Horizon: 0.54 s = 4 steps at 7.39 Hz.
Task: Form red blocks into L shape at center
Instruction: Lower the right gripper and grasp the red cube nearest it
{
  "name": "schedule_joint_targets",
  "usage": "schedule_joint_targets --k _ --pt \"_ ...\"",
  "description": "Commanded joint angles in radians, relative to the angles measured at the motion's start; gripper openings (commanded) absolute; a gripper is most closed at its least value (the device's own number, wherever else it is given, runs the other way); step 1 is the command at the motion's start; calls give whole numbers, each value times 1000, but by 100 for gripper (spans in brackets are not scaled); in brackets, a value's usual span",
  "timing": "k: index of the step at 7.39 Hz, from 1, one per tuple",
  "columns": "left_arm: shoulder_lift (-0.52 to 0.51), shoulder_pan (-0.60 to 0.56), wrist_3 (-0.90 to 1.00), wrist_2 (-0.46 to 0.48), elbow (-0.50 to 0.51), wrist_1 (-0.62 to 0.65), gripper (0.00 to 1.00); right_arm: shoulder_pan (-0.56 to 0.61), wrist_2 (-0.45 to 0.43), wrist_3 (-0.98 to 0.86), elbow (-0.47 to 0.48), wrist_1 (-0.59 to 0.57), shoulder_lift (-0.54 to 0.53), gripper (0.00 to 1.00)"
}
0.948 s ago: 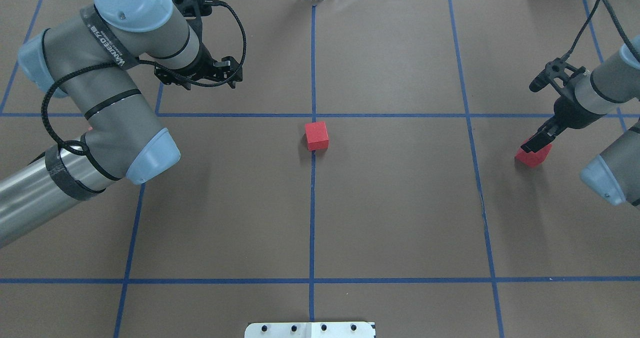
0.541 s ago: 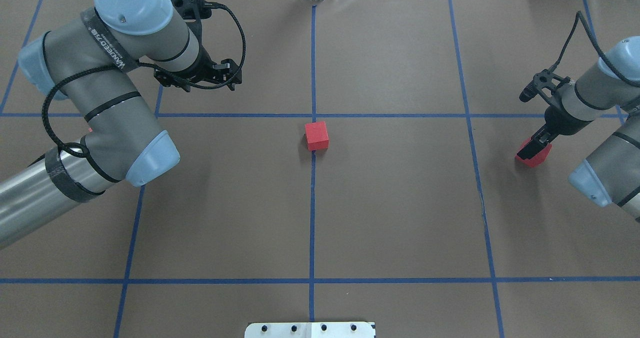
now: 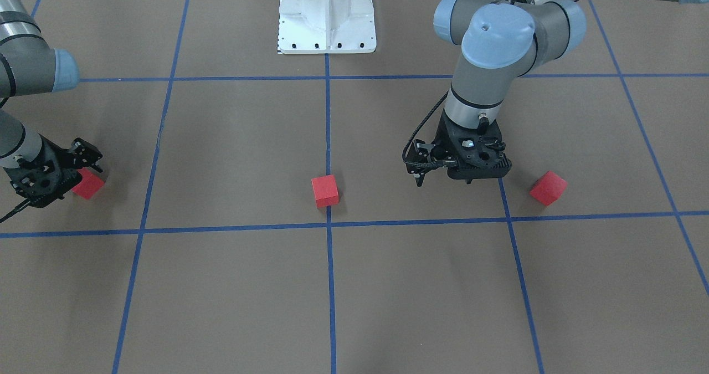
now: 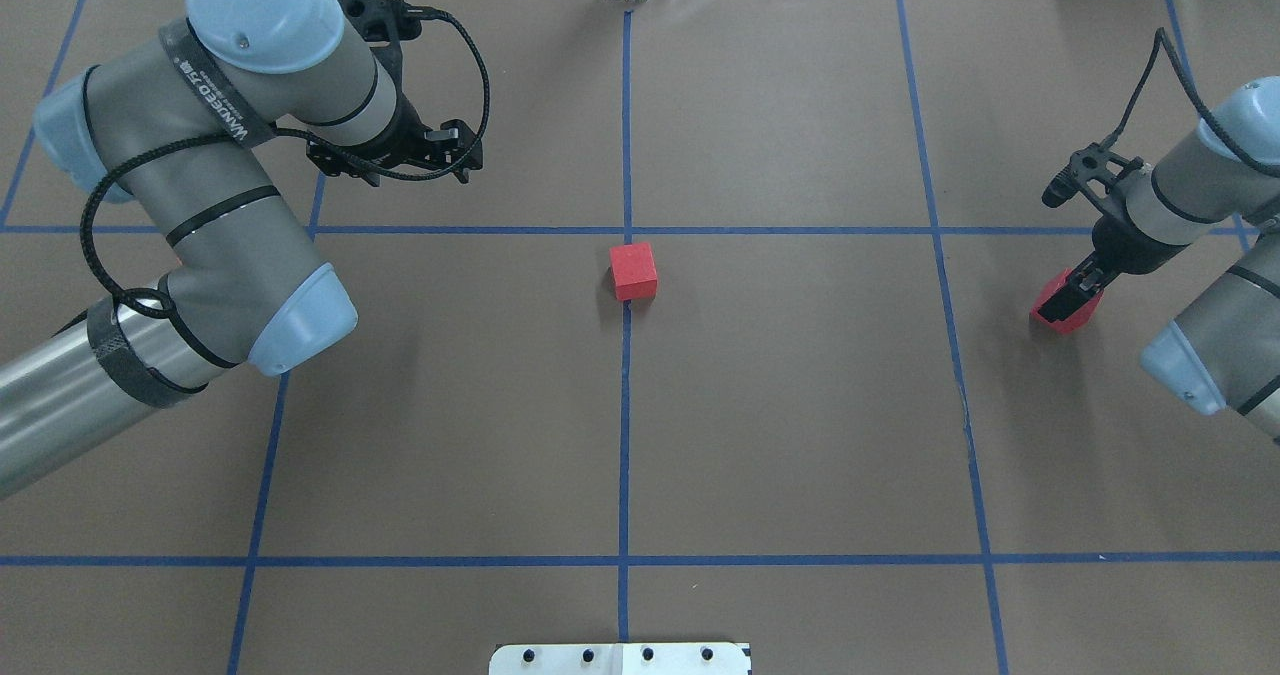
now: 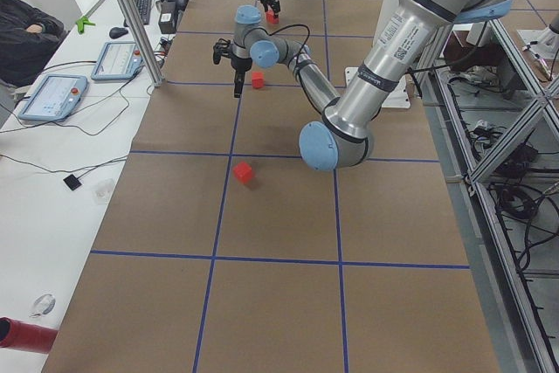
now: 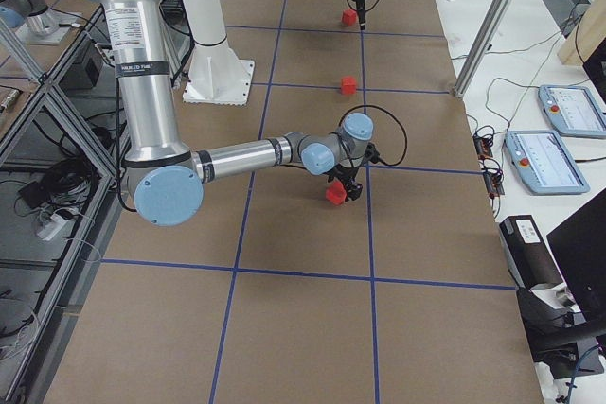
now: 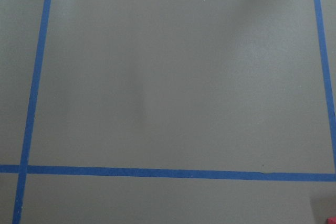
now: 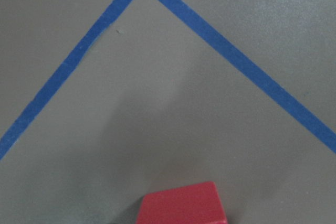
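Red block (image 4: 1076, 314), just beneath right gripper (image 4: 1058, 302)

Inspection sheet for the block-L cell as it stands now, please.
Surface: brown table, blue tape grid, flat.
Job's things: three red cubes, all apart. Centre block sits on the middle line near the crossing; right block is at the right gripper; left block lies untouched beside the left gripper.
Clutter: nothing seen.
Grippers: left gripper above bare table, looks open, empty; right gripper down at the right block, grasp cannot be told.
Cables: black wrist cables loop clear of the blocks.
Surroundings: white robot base; teach pendants beside the table.
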Motion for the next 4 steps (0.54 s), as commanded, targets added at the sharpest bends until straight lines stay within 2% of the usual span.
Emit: schedule_joint_targets --k 1,2,3,4 --pt "27 2 -4 0 -32 0 100 3 4 1 10 0 -12 48" --pt "27 2 -6 0 -32 0 100 5 6 1 21 0 -17 33" --pt "29 2 -4 0 -42 0 100 11 13 1 66 -17 -19 0" --pt "30 2 -4 0 -45 2 100 46 80 5 102 -63 -3 0"
